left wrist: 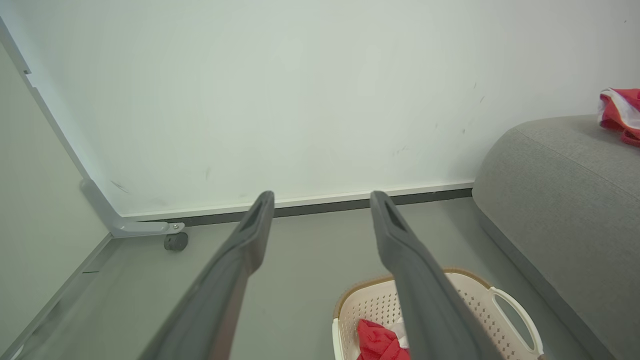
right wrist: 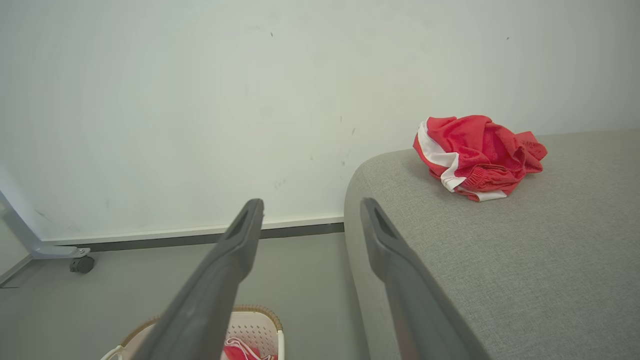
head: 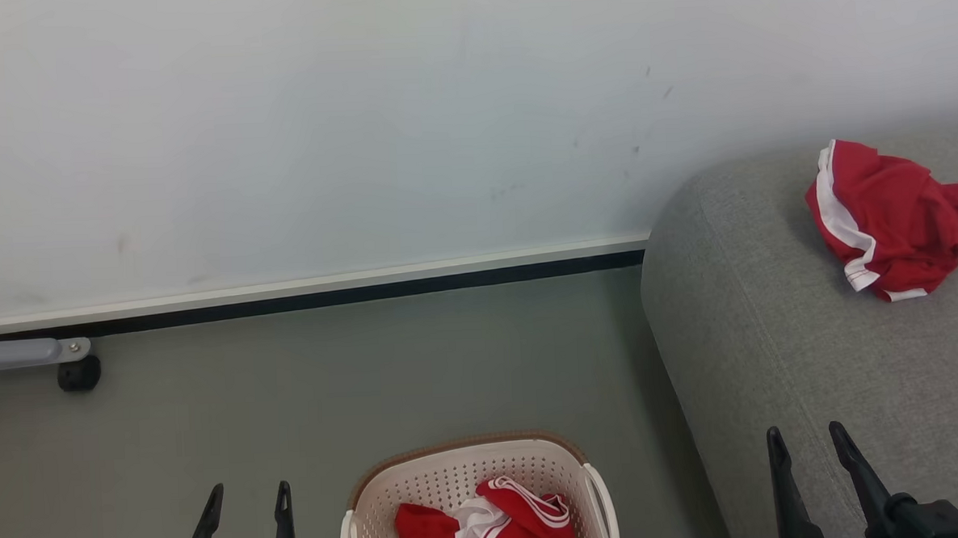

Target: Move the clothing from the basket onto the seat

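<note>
Grey seat (head: 774, 353) — crumpled red/wht clothing (head: 897, 218) | more in cream basket (head: 456, 476)

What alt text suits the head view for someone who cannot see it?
A crumpled red garment lies on the grey seat at right; more red clothing sits in the basket below, between the left gripper and right gripper, both open.
</note>
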Robot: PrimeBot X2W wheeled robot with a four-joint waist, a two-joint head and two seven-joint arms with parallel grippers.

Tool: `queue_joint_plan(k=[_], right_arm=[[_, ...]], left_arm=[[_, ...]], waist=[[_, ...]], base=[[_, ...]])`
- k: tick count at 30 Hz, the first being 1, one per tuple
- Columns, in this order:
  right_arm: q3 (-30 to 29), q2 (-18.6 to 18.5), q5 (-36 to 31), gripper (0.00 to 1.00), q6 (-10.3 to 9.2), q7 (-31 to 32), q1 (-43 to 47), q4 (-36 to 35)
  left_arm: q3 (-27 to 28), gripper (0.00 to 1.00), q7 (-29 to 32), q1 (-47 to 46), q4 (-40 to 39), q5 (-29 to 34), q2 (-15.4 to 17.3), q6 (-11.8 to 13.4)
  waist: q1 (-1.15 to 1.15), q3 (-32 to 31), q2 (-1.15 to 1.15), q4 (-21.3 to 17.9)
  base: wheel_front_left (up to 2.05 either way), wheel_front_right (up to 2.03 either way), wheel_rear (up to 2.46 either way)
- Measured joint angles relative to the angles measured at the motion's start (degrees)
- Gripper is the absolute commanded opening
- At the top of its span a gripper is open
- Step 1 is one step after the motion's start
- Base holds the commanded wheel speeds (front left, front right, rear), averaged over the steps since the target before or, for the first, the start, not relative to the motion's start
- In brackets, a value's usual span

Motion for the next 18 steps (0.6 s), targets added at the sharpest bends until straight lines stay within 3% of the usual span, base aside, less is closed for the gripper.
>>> queue_joint_plan(k=[9,18], right_arm=[[-0.5,-0.5,-1.1,1.00,-0.43,0.0,-1.3,-2.7],[-1.4,-1.3,-1.5,1.00,-0.43,0.1,-8.8,-3.9]], left_arm=[[-1.1,1.00,0.0,-0.3,-1.5,1.2,0.1,0.0],[-3.9,1.00,2.2,-6.2,0.9,2.3,0.3,-0.7]], waist=[[0.00,3.4,0.00,-0.3],[0.01,9.2,0.00,-1.5]], base=[[0.00,0.00,0.00],[0.00,0.00,0.00]])
